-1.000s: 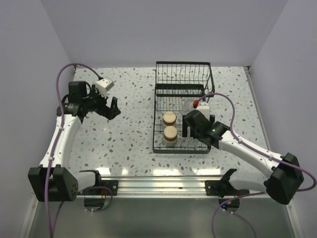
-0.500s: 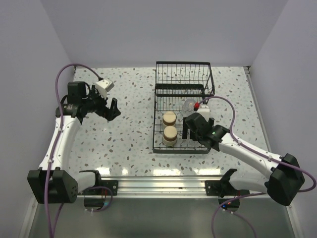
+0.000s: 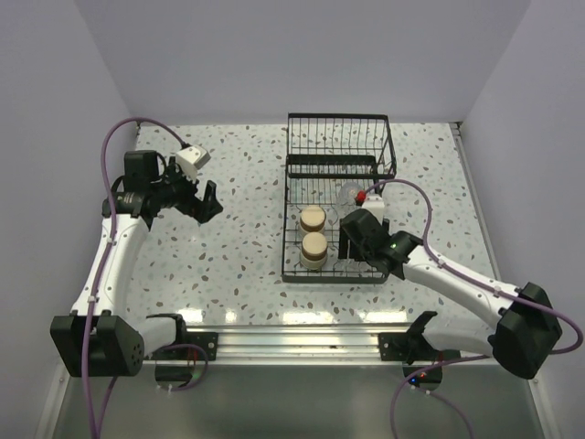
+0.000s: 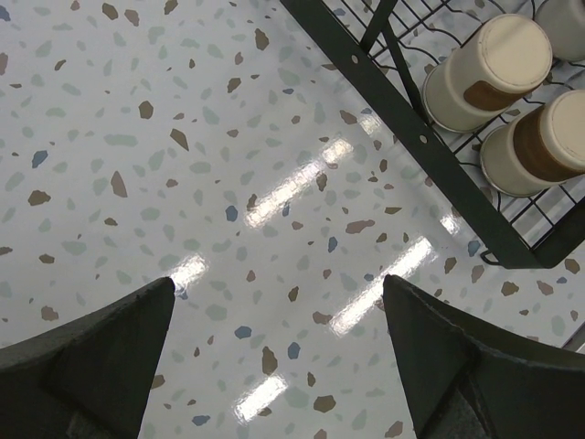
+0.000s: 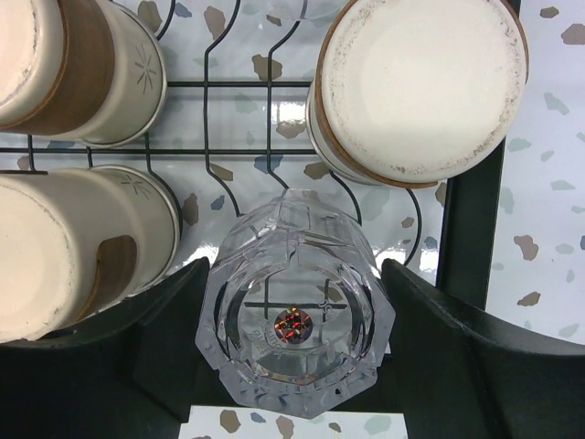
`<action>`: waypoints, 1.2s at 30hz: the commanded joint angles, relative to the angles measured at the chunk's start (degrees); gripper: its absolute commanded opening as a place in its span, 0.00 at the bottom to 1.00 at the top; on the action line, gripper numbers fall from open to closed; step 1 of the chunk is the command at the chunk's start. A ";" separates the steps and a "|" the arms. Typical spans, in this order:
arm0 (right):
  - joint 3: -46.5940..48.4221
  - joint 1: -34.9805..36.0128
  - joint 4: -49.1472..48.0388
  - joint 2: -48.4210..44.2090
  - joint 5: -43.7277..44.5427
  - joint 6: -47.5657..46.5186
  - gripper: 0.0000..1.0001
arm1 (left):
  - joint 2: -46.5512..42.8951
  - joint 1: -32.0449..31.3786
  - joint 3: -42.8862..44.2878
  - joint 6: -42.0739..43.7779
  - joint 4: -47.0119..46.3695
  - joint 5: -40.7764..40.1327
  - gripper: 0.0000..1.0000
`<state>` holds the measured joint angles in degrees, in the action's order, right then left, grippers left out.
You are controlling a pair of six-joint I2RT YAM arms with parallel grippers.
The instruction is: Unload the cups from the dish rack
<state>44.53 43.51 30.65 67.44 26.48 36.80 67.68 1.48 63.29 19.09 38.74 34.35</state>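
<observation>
In the dish rack [image 5: 466, 229], brown cups crowd an upturned clear tumbler [image 5: 294, 320]: the first brown cup [image 5: 420, 82] at one o'clock, the second brown cup [image 5: 91, 64] at ten, and the third brown cup [image 5: 64, 265] at nine. The right gripper [image 5: 294, 265] flanks the tumbler's walls; whether it grips or just misses, I cannot tell. The left gripper [image 4: 279, 282] is spread wide and empty above the speckled table [image 4: 137, 137], at nine o'clock of the rack.

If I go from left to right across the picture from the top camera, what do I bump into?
left hand → brown cups, two of them, one behind the other in the dish rack → right hand
</observation>
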 commanded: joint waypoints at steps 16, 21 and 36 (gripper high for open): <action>6.53 0.26 3.99 -3.90 -4.23 -6.03 0.00 | -0.97 0.19 2.28 -0.28 0.63 2.04 1.00; 5.65 0.26 1.25 -4.07 -5.91 -6.30 0.00 | -1.41 0.19 2.02 0.07 0.90 1.60 1.00; 12.24 0.44 4.85 -4.16 -6.70 -6.39 0.00 | -1.59 0.19 2.45 0.51 1.51 2.12 1.00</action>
<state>53.08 43.51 35.22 63.83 19.97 30.79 67.37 1.48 63.29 19.11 39.13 35.18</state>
